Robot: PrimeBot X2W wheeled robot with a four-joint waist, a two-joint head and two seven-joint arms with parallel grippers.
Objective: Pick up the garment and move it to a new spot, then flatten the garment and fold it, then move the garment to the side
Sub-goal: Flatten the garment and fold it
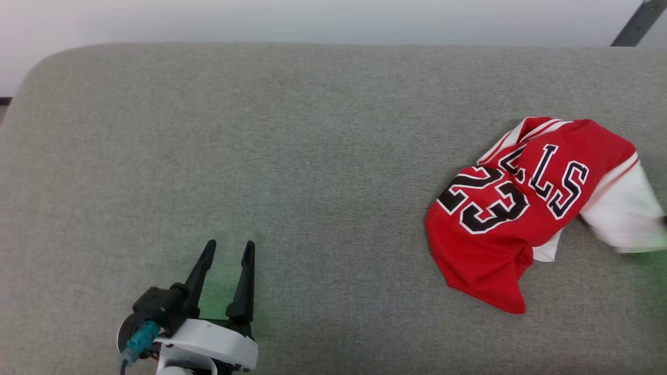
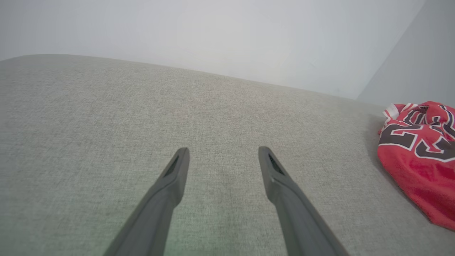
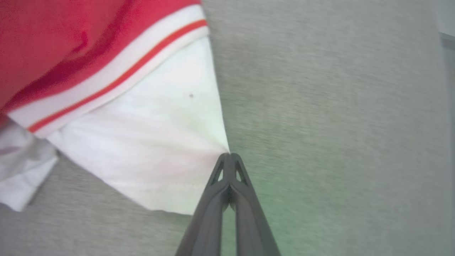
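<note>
Pickup is the step in hand: the first part of the task, with moving, flattening and folding all yet to come. The garment (image 1: 500, 208) lies crumpled in a heap on the right side of the grey fabric-covered worktop (image 1: 260, 130), its black "23" and lettering facing up and one white sleeve (image 1: 625, 208) stretched out toward the right edge of the head view.

In the right wrist view the right gripper (image 3: 230, 156) has its fingers clenched together at the very corner of that sleeve (image 3: 142, 142). The white cloth draws to a point exactly where the tips meet, so the hold appears to be a thin pinch on the hem corner rather than a deep bite.

The left gripper (image 1: 230, 243) hovers low over bare worktop at the lower left, well apart from the garment, fingers spread wide and grasping nothing; the left wrist view shows the same released fingers (image 2: 183, 160) with the red cloth (image 2: 416, 156) off to the side.

Next, the right arm probably needs to lift and carry the garment toward the open middle of the worktop. With so little cloth pinched, a slow, steady pull seems wise, since the sleeve corner could slip free under the weight of the heap.
</note>
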